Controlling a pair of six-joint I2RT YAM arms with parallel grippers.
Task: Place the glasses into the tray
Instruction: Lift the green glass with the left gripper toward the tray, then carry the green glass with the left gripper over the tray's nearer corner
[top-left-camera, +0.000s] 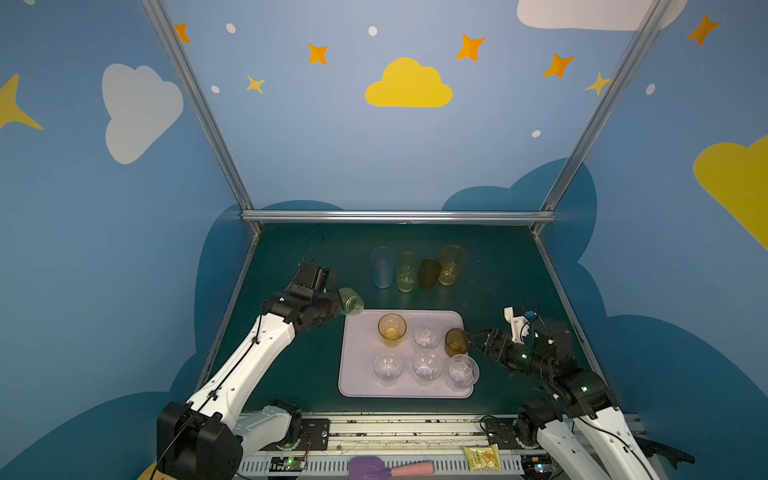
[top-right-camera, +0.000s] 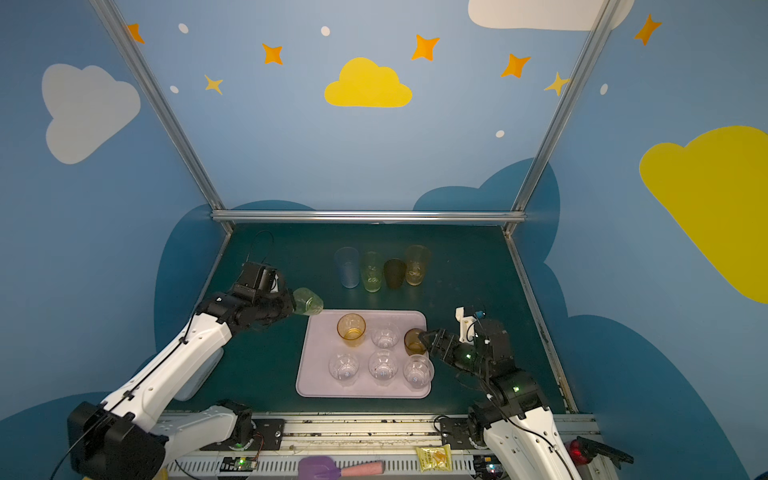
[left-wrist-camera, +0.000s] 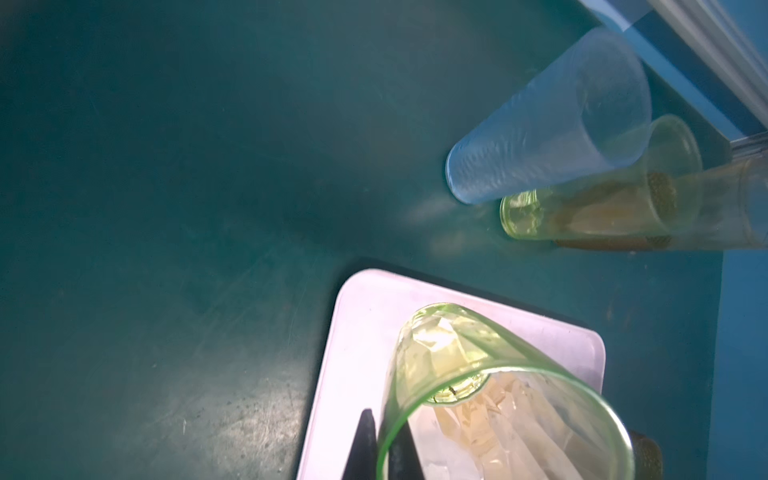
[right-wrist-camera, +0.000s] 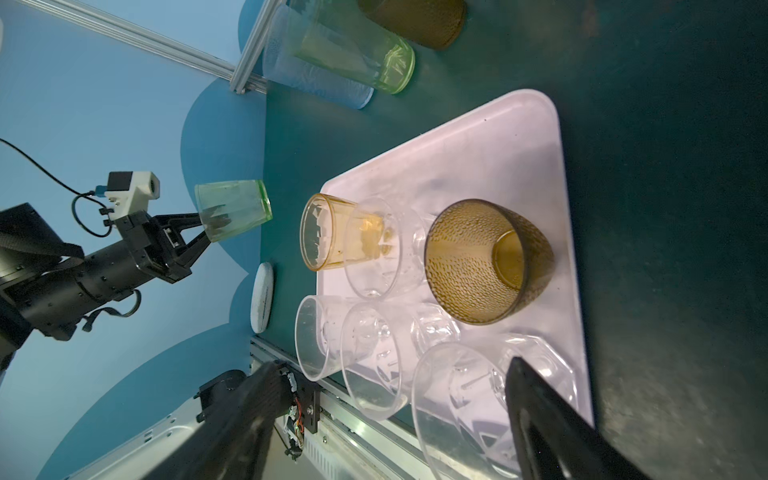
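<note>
The pale pink-lilac tray (top-left-camera: 360, 347) lies on the green bench (top-left-camera: 305, 374) near the middle of its front edge. Six glasses stand upright in the tray: a short amber tumbler (top-left-camera: 392, 329) in its far row, four clear faceted tumblers (top-left-camera: 426, 365), three of them along its near edge and one beside the amber one, and a textured brown tumbler (top-left-camera: 456, 341) at its right edge. The left tool (right-wrist-camera: 205, 227) is clamped on the rim wall of a short green tumbler (top-left-camera: 352, 300). In the left wrist view one finger (left-wrist-camera: 365, 440) shows outside the rim and the other lies inside the glass. This glass is held up off the bench and tipped on its side, base away from the tool, just by the tray's far left corner. The right tool (top-left-camera: 476, 340) hangs with its jaws wide apart and nothing between them, its tips just beside the brown tumbler at the tray's right edge. Behind the tray, toward the back edge of the bench, four more glasses stand close together in a row: a tall blue tumbler (top-left-camera: 383, 268), a tall green tumbler (top-left-camera: 406, 272), a short dark brown tumbler (top-left-camera: 429, 273) and a tall yellow tumbler (top-left-camera: 451, 266).
</note>
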